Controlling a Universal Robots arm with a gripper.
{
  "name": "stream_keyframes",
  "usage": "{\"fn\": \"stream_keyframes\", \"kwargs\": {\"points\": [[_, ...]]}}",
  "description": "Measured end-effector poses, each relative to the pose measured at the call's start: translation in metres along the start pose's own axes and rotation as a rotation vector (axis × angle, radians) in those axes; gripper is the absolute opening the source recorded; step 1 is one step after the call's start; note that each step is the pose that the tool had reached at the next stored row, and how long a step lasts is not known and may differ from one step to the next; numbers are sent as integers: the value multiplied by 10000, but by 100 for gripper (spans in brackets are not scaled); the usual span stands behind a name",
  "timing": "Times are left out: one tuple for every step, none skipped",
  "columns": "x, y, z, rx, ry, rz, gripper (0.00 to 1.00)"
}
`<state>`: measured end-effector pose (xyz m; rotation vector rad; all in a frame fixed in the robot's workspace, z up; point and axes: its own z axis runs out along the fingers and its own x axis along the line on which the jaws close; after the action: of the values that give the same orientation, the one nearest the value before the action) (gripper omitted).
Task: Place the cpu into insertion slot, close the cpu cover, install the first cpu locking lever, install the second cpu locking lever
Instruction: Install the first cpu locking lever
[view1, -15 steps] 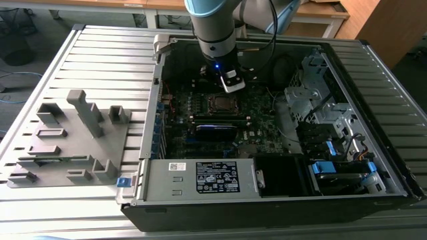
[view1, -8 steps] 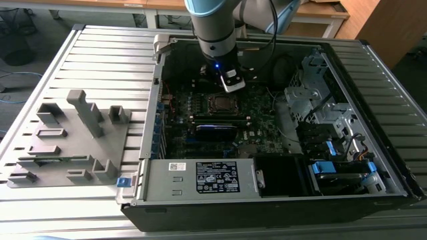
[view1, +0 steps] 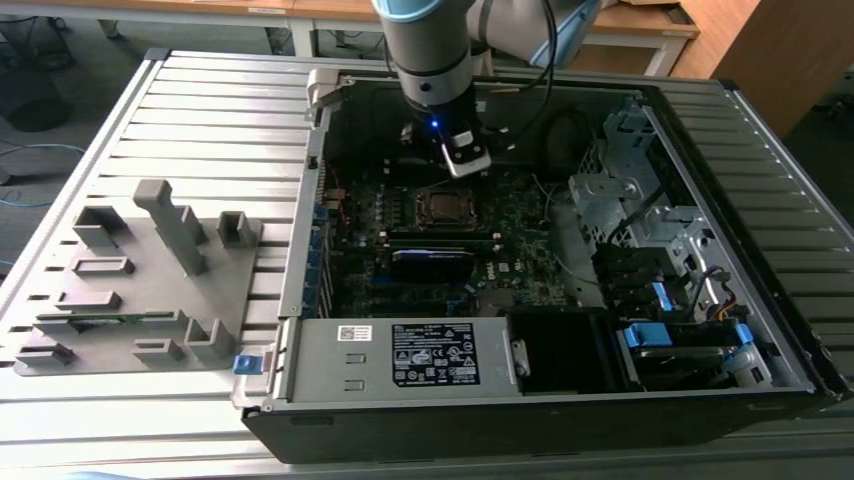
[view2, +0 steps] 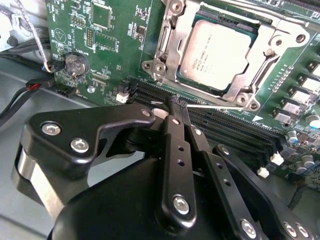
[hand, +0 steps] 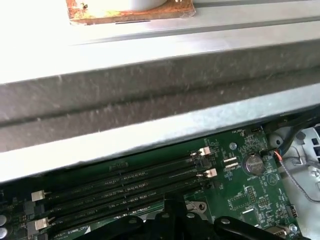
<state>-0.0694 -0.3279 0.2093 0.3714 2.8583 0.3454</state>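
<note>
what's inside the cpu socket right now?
The cpu, its silver top showing through the window of the cover. The frame overlaps its edges; whatever lies beneath is hidden by the chip.

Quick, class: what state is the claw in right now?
Claw: closed, tips together beside the cpu cover; whether it pinches anything cannot be told.

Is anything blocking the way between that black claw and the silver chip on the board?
Nothing visible does. The cpu already lies seated beneath the cpu cover; the gripper sits just beside that frame.
</note>
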Motion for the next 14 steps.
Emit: {"fn": "stream_keyframes", "kwargs": {"points": [[-1,4,-6,-1,0,-1,11],[-2,6,-9,-3,0,-1,11],[-2,7,-11,-5,-1,0,11],[-2,7,-12,-5,-2,0,11],[-2,8,-13,-3,-1,1,11],[0,11,-14,0,0,2,11],[2,15,-13,0,0,2,11],[5,19,-12,-2,0,0,11],[9,25,-11,-2,0,1,11],[13,32,-10,-1,0,1,11],[17,39,-9,-1,0,0,11],[22,46,-8,-2,-1,1,11],[26,51,-8,-1,-1,1,11],[30,54,-8,-1,-1,1,11]]}}
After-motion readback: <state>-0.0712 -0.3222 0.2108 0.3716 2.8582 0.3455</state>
